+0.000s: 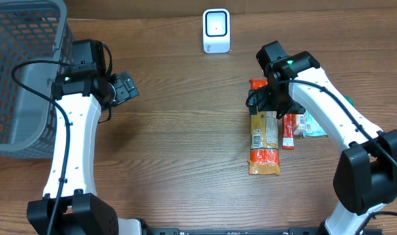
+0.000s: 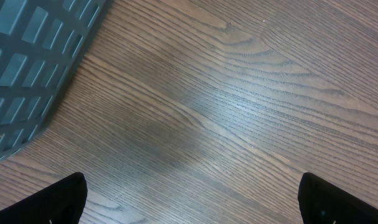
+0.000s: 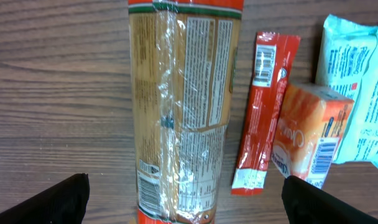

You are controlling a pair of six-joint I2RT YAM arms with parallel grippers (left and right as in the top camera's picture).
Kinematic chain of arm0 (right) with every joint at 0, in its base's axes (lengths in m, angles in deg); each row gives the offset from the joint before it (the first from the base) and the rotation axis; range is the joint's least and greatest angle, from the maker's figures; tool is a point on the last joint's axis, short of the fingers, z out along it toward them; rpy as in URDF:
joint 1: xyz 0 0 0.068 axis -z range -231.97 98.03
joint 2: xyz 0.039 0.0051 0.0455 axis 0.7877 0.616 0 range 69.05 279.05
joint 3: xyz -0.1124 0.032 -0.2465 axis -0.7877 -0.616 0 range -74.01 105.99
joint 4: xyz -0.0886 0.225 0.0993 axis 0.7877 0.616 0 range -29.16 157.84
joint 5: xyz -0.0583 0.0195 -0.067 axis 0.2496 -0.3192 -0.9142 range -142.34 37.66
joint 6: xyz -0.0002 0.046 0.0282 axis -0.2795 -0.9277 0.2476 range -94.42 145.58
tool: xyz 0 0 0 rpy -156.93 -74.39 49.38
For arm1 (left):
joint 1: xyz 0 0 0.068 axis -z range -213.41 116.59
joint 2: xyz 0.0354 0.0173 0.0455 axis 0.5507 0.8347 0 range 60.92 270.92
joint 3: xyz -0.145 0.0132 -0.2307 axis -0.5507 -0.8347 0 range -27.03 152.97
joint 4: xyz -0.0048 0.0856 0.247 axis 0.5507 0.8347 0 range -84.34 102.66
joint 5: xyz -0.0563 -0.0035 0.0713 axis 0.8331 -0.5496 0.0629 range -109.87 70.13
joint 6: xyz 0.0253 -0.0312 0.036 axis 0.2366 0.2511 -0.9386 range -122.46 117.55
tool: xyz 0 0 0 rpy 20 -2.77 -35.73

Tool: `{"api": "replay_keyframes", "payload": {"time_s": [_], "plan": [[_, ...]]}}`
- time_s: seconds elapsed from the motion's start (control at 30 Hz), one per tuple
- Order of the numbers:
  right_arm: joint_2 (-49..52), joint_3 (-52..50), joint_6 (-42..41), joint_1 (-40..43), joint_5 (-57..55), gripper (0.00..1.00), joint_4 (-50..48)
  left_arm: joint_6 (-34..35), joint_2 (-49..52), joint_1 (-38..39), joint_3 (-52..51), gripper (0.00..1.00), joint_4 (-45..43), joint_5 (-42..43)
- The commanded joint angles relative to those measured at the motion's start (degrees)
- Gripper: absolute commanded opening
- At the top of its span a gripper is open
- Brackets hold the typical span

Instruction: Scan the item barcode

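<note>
1. The table (image 1: 185, 143) is a flat surface of dark brown wood with a pronounced straight grain.

2. The basket (image 1: 15, 72) is grey plastic with a square-mesh lattice wall. It sits at the far-left corner of the table.

3. The left arm (image 1: 71, 150) rises from the near-left edge and bends toward the table centre, just beside the basket. The left gripper (image 2: 189, 202) has its jaws fully apart over bare wood, with nothing between them.

4. The right arm (image 1: 329, 111) reaches from the near-right corner toward the far edge, with the wrist pointing down. The right gripper (image 3: 186, 202) has its jaws spread wide and holds nothing. It hangs directly above the long packet (image 3: 179, 106).

5. The long packet is a narrow cellophane pack, glossy and crinkled, with orange ends and printed panels facing up. It lies flat, right of the table centre, with its length running from the far edge to the near edge.

6. Three smaller items lie just right of the long packet:
   - a pale blue-green soft wrapper (image 3: 357, 93);
   - an orange carton (image 3: 307, 134), with a barcode visible on one side;
   - a slim red sachet (image 3: 260, 112), which lies nearest the long packet.

7. The scanner (image 1: 216, 31) is a small white rounded unit at the middle of the far edge. Open wood separates it from both arms.
</note>
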Motion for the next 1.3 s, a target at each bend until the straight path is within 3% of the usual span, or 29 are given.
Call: {"api": "replay_keyframes", "payload": {"time_s": [0.0, 0.57, 1.27], "plan": [[-0.6, -0.3, 0.0, 0.1, 0.3, 1.0, -1.0, -0.7, 0.4, 0.0, -0.2, 1.0, 0.0, -0.2], [-3.6, -0.3, 0.0, 0.0, 0.3, 1.0, -4.3, -0.6, 0.4, 0.0, -0.2, 1.0, 0.0, -0.2], [-44.0, -0.3, 0.0, 0.3, 0.3, 1.0, -4.2, -0.6, 0.4, 0.0, -0.2, 1.0, 0.0, -0.2]]}}
